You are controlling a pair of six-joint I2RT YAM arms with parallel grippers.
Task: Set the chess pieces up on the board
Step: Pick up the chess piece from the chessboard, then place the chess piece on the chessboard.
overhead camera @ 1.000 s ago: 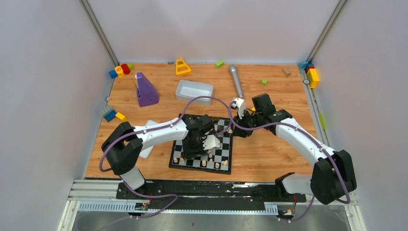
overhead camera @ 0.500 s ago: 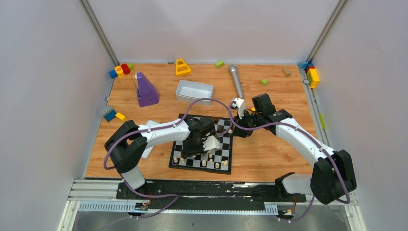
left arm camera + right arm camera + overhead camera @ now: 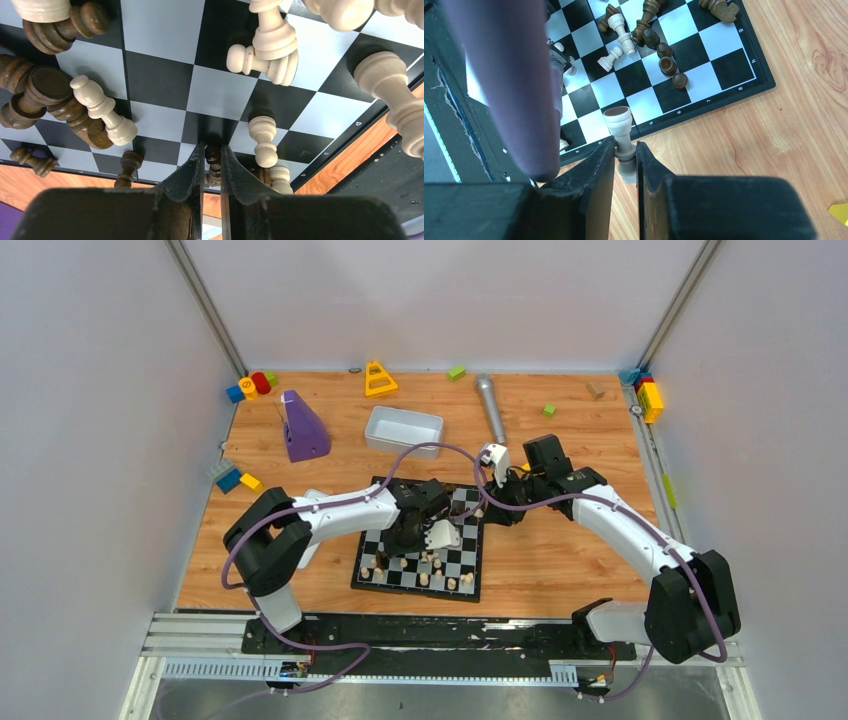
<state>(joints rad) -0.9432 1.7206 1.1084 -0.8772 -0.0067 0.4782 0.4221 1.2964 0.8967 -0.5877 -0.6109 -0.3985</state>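
I see left gripper (image 3: 212,149) clamped on dark pawn (image 3: 213,157), right gripper (image 3: 625,149) pinching pale piece (image 3: 618,120) at board's (image 3: 720,61) 2 o'clock.

A white tray (image 3: 404,430) sits on the wooden table (image 3: 570,560). Just left of the tray stands a purple wedge (image 3: 302,427) and behind it a yellow triangle (image 3: 379,379). To the tray's right lies a grey cylinder (image 3: 490,408) — a green block (image 3: 549,410) beyond it.
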